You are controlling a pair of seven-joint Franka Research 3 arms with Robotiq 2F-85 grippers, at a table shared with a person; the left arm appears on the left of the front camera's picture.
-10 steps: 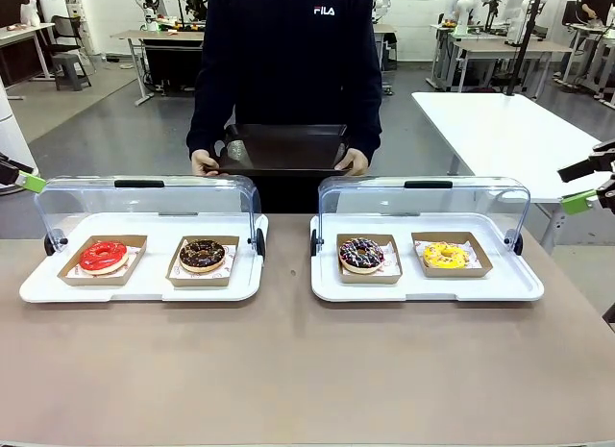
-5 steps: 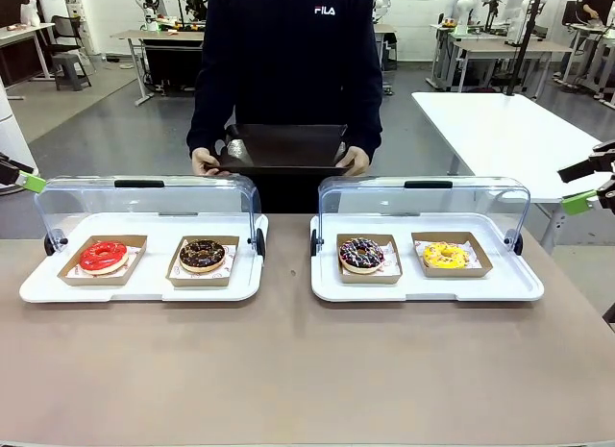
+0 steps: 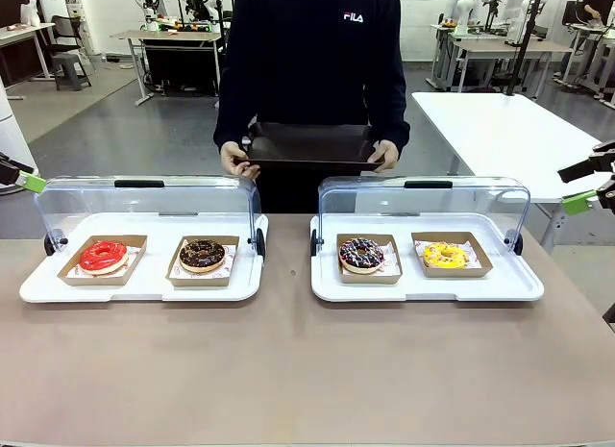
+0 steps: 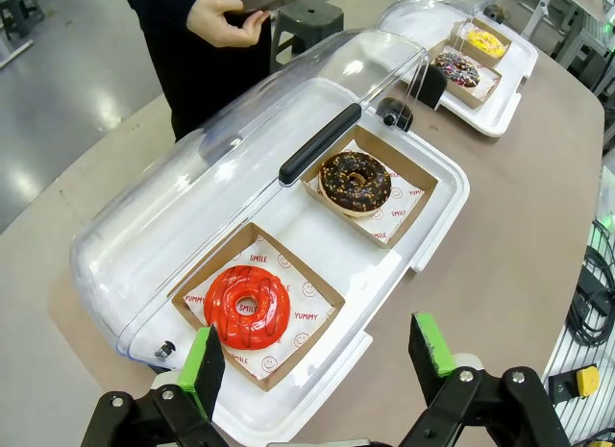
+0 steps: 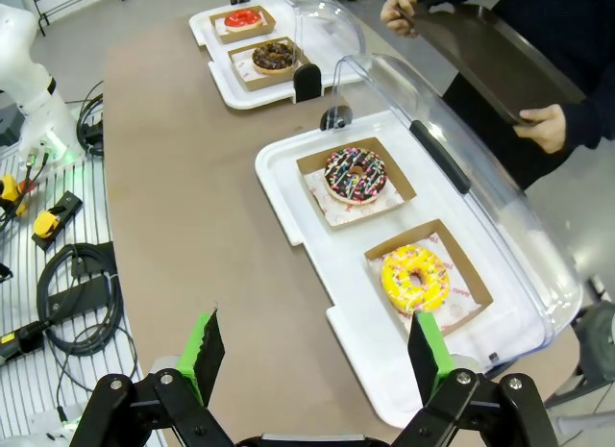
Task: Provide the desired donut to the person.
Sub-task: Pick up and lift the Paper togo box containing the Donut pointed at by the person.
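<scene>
Donut (image 3: 103, 256), glossy red ring, square cardboard tray (image 3: 135, 241)

A tan-brown tabletop (image 3: 288, 370) spans the foreground, and beyond it stretches a grey, glossy floor (image 3: 106, 130) that catches soft reflections of overhead light. A white table (image 3: 500, 130) stands on the open floor to the right, with equipment-laden workbenches (image 3: 163, 38) farther back, a grey stool (image 3: 69, 70) at far left and a white wall (image 3: 106, 5) behind. In the right wrist view, black cables (image 5: 82, 298) lie coiled just beside the tabletop's edge.
</scene>
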